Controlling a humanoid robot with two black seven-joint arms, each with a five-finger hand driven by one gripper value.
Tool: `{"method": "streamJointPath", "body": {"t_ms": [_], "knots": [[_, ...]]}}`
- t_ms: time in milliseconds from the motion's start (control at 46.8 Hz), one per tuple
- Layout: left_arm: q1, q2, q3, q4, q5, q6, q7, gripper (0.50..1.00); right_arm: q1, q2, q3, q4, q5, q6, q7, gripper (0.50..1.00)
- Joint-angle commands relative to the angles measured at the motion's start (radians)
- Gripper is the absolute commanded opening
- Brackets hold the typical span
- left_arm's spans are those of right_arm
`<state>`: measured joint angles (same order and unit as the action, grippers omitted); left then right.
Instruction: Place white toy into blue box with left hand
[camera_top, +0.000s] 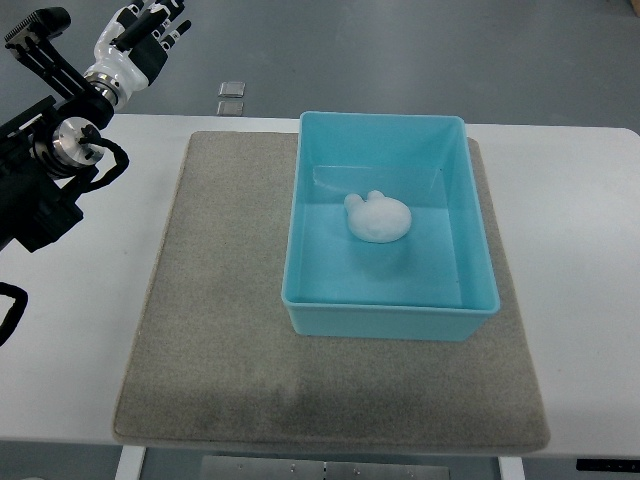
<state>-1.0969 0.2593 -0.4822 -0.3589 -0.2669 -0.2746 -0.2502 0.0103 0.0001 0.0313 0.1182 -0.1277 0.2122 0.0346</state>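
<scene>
Along the bottom of the frame runs the near edge of the white table (600, 300), and on it lies a grey felt mat (220, 330) that fills most of the middle of the picture, its lower strip a shade darker than the rest. A loop of black cable (10, 312) shows at the lower left edge.

On the right half of the mat stands the blue box (388, 322), a rectangular open tub with its long sides running up the frame. The white toy (379, 218) lies inside it on the floor, a little above the centre of the box and apart from all four walls; it is a rounded lump with small knobs on its upper left side.

Further up, at the left edge, the left arm (40, 190) comes in as black housing with a round metal joint, angled toward the upper left corner. There the left hand (145, 35), white and black, is raised beyond the far edge of the table, well apart from the box. Its fingers are loosely extended and hold nothing.

Past the table's far edge, at upper centre, two small square plates (230, 97) sit in the grey floor.
</scene>
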Motion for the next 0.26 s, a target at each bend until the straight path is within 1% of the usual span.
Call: {"method": "streamJointPath", "body": {"t_ms": [0,235], "knots": [[0.0,0.003,-0.001,0.0,0.0,0.0,0.0,0.992,0.0,0.0,0.002,0.0,0.003,-0.005,-0.004,0.936],[0.002,0.017,-0.035,0.001,0.002,0.0,0.0,0.992,0.007,0.0,0.006,-0.003,0.003,-0.008,-0.007,0.936]]}}
